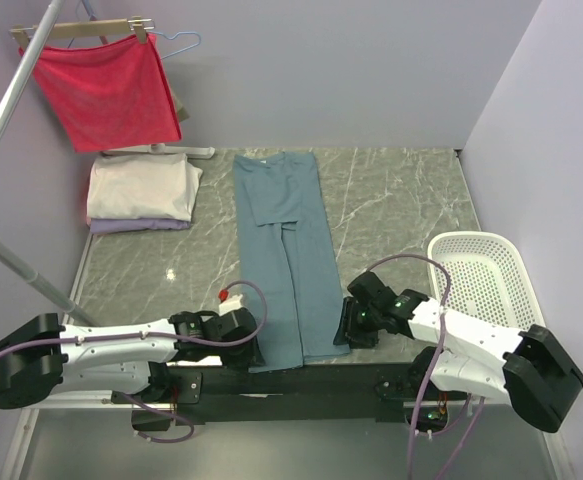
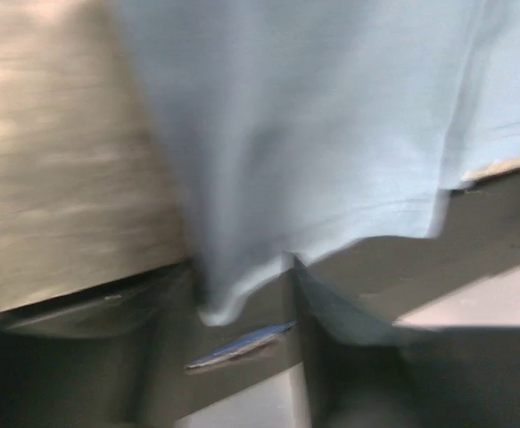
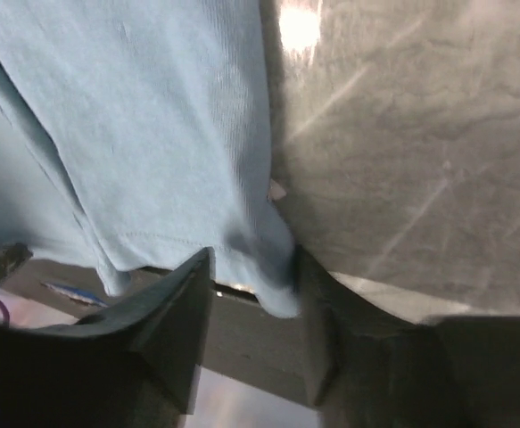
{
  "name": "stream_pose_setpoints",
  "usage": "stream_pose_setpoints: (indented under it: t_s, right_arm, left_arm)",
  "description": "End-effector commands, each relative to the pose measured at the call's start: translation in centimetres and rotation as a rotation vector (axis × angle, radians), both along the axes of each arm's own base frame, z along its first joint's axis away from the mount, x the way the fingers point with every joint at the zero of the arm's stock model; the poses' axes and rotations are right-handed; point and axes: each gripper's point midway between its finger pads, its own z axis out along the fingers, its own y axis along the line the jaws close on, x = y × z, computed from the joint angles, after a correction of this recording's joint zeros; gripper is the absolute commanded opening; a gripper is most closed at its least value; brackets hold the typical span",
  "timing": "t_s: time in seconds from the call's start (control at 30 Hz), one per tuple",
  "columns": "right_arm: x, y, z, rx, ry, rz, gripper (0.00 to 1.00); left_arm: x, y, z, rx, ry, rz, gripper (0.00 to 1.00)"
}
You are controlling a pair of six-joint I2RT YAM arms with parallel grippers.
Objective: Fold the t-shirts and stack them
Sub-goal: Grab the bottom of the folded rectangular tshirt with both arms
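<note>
A dusty teal-blue t-shirt [image 1: 286,250] lies as a long narrow strip down the middle of the marble table [image 1: 401,200], its hem at the near edge. My left gripper [image 1: 256,345] is at the hem's left corner and my right gripper [image 1: 343,330] at its right corner. In the blurred left wrist view the shirt [image 2: 331,116] hangs a corner between the parted jaws of the gripper [image 2: 242,303]. In the right wrist view the hem corner [image 3: 273,285] sits between the open jaws of the gripper [image 3: 252,276], against the right finger. A cream-white tee [image 1: 139,188] lies folded on a lavender one [image 1: 136,226] at back left.
A red cloth [image 1: 106,95] hangs on a wooden hanger at the back left, by a slanted metal rail [image 1: 11,100]. A white plastic basket [image 1: 486,275] stands at the right edge. A small red knob [image 1: 225,296] sits near the left arm.
</note>
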Motion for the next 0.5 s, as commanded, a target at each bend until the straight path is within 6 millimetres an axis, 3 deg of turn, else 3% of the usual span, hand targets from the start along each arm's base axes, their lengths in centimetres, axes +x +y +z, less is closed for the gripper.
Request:
stream_pose_setpoints:
  t_s: [0.0,0.07,0.17,0.3,0.47]
  right_arm:
    - [-0.5,-1.1,-2.2,-0.055,0.02,0.009,0.4]
    - [-0.4,-1.0,-2.1,-0.056,0.019,0.018,0.25]
    - [0.0,-0.7,-1.9,-0.047,0.0,0.027,0.01]
    - [1.1,-0.4,-0.2,-0.014,-0.081,0.022,0.0]
    - [3.2,0.2,4.2,0.056,-0.242,0.008,0.0]
  left_arm:
    - [-1.7,4.2,-3.0,0.167,0.064,0.023,0.32]
    - [-1.6,4.2,-2.9,0.165,0.056,0.03,0.13]
    - [-1.3,4.3,-2.7,0.174,0.043,0.037,0.01]
    - [-0.1,3.8,-1.2,0.183,-0.008,0.054,0.01]
    - [1.8,3.5,1.6,0.166,-0.102,0.097,0.01]
